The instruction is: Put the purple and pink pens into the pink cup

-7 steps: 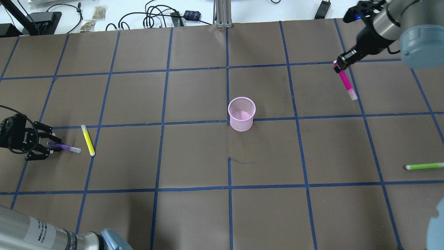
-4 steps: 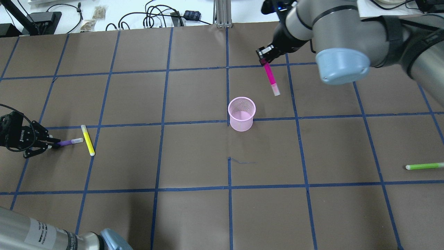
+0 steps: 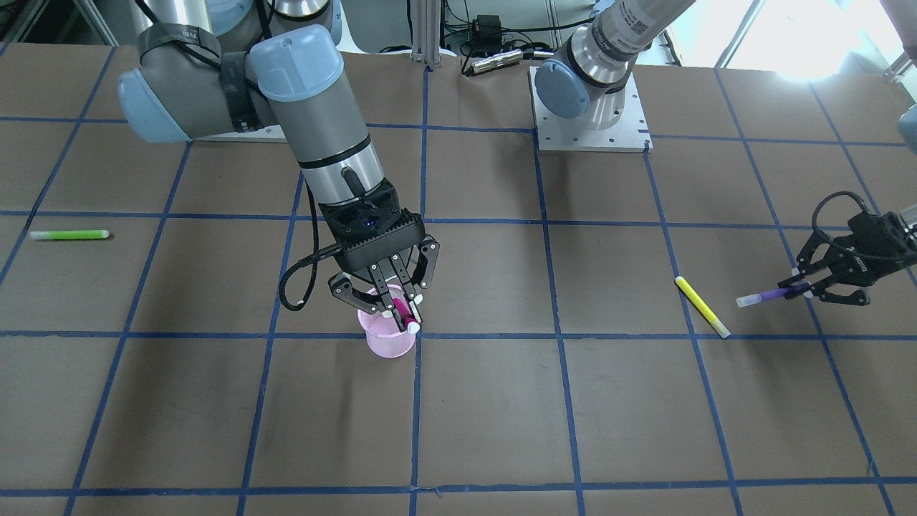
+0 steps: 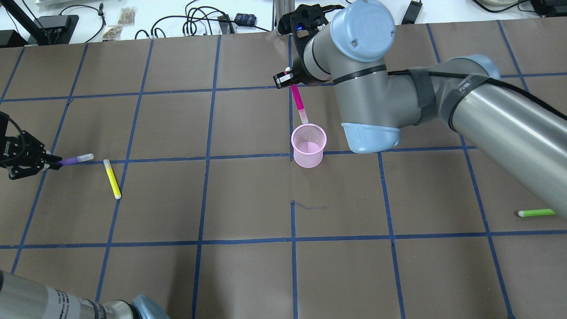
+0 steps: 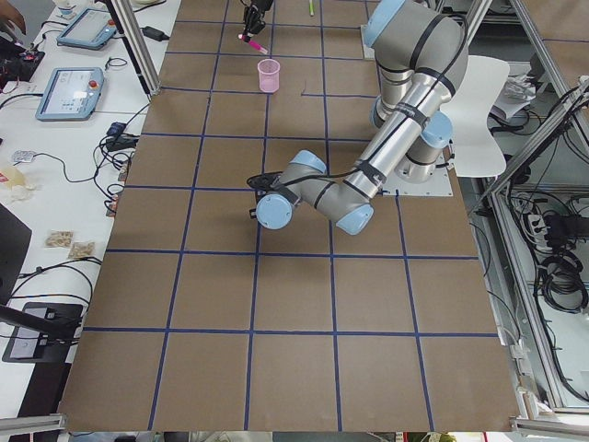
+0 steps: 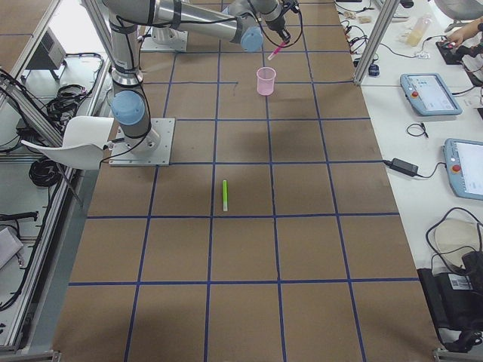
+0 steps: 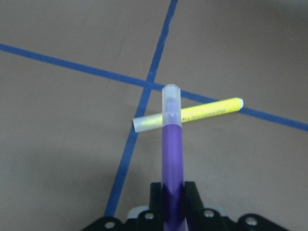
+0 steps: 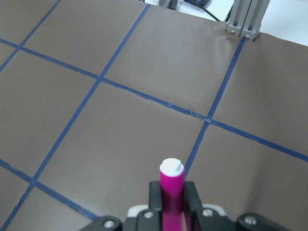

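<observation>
The pink mesh cup [image 4: 308, 146] stands upright near the table's middle; it also shows in the front view [image 3: 390, 342]. My right gripper [image 4: 285, 79] is shut on the pink pen [image 4: 297, 101] and holds it tip down, just above the cup's far rim. The front view shows this gripper [image 3: 402, 309] and the pen [image 3: 401, 312] over the cup. My left gripper [image 4: 49, 163] is shut on the purple pen [image 4: 73, 160] at the table's left edge, with the pen pointing toward the centre. The left wrist view shows the purple pen [image 7: 172, 154] lifted off the table.
A yellow pen [image 4: 112, 178] lies on the table just right of the purple pen, and shows under it in the left wrist view [image 7: 192, 115]. A green pen [image 4: 536, 213] lies at the far right. Cables and boxes sit beyond the table's far edge.
My right arm has swung left with the pink pen, from the far right to just above the cup. My left gripper has shut on the purple pen and lifted it.
</observation>
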`<act>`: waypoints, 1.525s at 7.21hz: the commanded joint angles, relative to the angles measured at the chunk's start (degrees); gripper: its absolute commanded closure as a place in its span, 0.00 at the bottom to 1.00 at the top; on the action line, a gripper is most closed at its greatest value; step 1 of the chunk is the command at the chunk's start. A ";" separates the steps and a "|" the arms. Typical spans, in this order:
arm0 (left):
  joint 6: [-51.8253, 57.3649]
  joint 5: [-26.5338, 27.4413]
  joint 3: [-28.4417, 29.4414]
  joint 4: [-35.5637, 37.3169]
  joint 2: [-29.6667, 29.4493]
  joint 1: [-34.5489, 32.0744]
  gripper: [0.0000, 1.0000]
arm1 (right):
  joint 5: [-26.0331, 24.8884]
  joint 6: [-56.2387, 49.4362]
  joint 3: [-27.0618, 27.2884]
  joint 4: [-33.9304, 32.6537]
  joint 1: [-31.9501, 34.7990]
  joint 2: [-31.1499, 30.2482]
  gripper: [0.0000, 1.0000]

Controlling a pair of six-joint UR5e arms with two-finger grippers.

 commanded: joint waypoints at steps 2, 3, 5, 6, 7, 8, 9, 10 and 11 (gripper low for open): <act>-17.03 0.79 3.17 -6.43 8.96 -11.19 1.00 | -0.02 0.95 8.40 -11.67 0.08 0.40 1.00; -23.35 0.79 3.08 -6.70 11.24 -15.06 1.00 | -0.02 1.39 9.82 -12.65 0.08 0.49 1.00; -36.11 1.14 3.52 -7.93 15.20 -21.31 1.00 | -0.28 1.30 11.32 -15.11 0.08 1.27 1.00; -40.16 1.75 3.34 -8.20 16.35 -23.08 1.00 | -0.46 1.30 12.89 -17.56 -0.36 1.37 0.98; -44.37 1.76 2.56 -8.46 17.50 -24.58 1.00 | -0.46 1.56 13.17 -17.58 -0.80 1.28 0.77; -49.98 1.67 2.46 -8.38 18.73 -27.81 1.00 | -0.55 3.57 13.17 -17.58 -0.98 1.28 0.38; -53.87 1.67 2.55 -7.59 19.26 -31.41 1.00 | -0.46 6.55 12.82 -17.50 -1.85 1.28 0.10; -62.17 3.15 2.46 -6.54 18.92 -34.32 1.00 | -0.37 6.49 12.65 -17.41 -3.34 0.84 0.01; -66.52 3.34 2.46 -3.75 18.31 -37.31 1.00 | -0.20 6.49 12.47 -17.06 -4.92 0.67 0.00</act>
